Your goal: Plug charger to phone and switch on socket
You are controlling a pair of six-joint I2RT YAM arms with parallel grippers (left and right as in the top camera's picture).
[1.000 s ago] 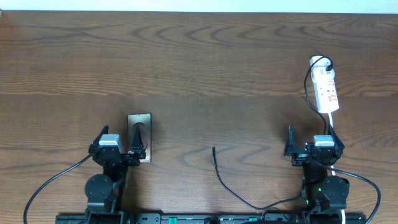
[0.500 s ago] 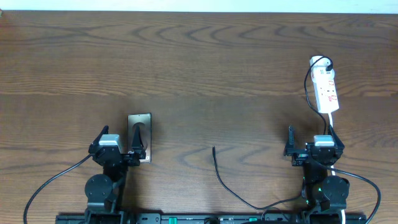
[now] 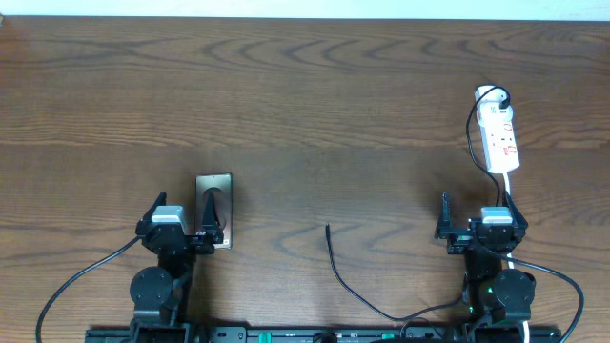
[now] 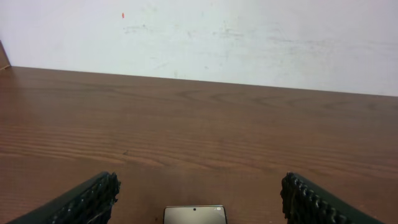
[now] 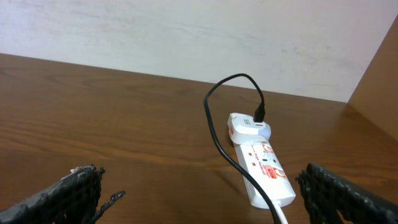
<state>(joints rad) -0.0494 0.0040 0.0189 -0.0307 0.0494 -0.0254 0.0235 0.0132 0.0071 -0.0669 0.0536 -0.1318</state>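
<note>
The phone (image 3: 213,198) lies flat on the table just ahead of my left gripper (image 3: 180,217); its top edge shows in the left wrist view (image 4: 194,214) between the wide-apart fingers (image 4: 93,196). The left gripper (image 4: 199,199) is open and empty. The charger cable (image 3: 335,269) runs from the table's front edge to a free plug tip at mid-table. The socket (image 3: 498,139), a white strip with red switches, lies at the far right; in the right wrist view (image 5: 261,163) a black cable is plugged into its far end. My right gripper (image 3: 475,217) (image 5: 202,193) is open and empty, short of the socket.
The wooden table (image 3: 305,105) ends at a white wall at the back. A wooden side panel (image 5: 379,74) stands at the right. The socket's white cord (image 3: 511,191) runs toward the right arm base.
</note>
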